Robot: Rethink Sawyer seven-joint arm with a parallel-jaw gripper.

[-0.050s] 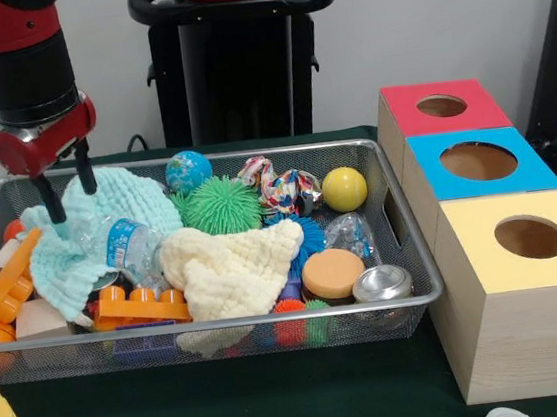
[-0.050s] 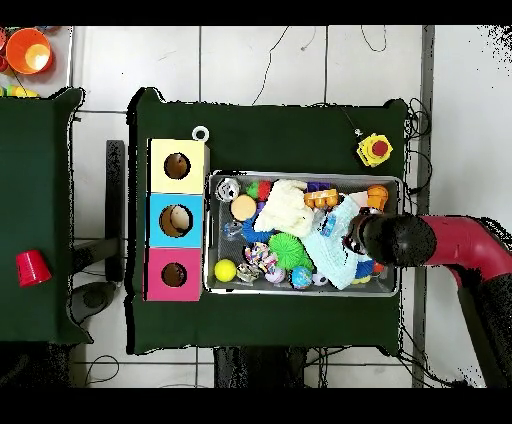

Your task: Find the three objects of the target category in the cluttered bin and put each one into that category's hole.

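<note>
Dark green cloth covers the tabletop [image 1: 231, 405], and a wire mesh bin [image 1: 400, 217] full of clutter sits on it before a pale wall. Which category is wanted cannot be told from looking. Inside the bin, a mint green knitted cloth [image 1: 118, 212] lies at about 10 o'clock in the front view, with a crumpled plastic bottle [image 1: 130, 248] resting on its lower edge. Above that cloth hangs the tool [image 1: 64, 183], its two dark fingers [image 1: 49, 199] spread apart and empty, the tips down at the cloth's surface. At 6 o'clock from the bottle is an orange toy brick [image 1: 139, 307], and just beside it a cream knitted cloth [image 1: 230, 269] fills the bin's middle. A green spiky ball [image 1: 220, 205] sits at 12 o'clock from the cream cloth, with a blue globe ball [image 1: 188, 169] beyond it. A yellow ball [image 1: 344, 189] lies toward 2 o'clock, an orange round disc [image 1: 332, 273] at 4 o'clock and a silver tin [image 1: 382, 283] touching the near rim. Just outside the bin, at 3 o'clock, stand three wooden boxes in a row, each with a round hole: a red-topped box [image 1: 408, 111], a blue-topped box [image 1: 431, 176] and a yellow-topped box [image 1: 474, 247].
</note>
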